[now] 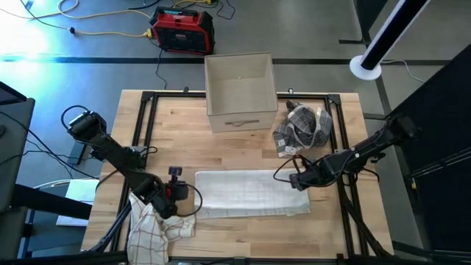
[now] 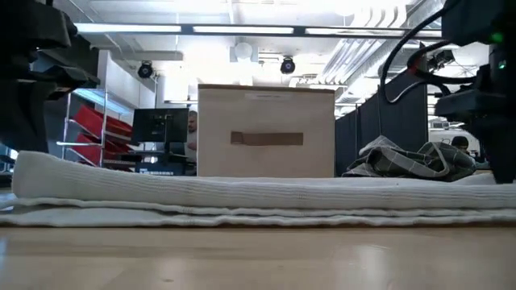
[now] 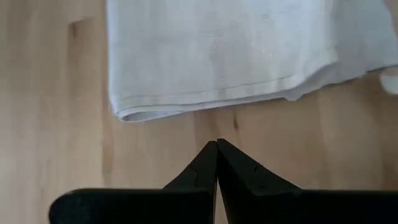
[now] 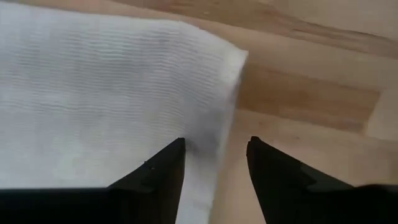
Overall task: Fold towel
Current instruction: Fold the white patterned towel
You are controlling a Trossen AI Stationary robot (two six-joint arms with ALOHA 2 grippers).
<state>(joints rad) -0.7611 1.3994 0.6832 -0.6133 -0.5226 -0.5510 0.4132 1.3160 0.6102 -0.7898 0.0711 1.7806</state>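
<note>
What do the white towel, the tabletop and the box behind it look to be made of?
White towel: soft woven cloth, probably cotton; fine ribbed weave and stitched hem show in the wrist views. Tabletop: pale wood, matte, with visible grain and plank joints. Box: beige, matte, possibly fabric or cardboard; cannot tell which.

A folded white towel (image 3: 236, 53) fills the upper part of the frame, lying flat on the light wooden tabletop (image 3: 56, 124). Its hemmed, layered edge runs across the middle, with a rounded corner at centre left. Below it, the left gripper (image 3: 217, 144) points at that edge, its two dark fingers pressed together, clear of the cloth.
</note>
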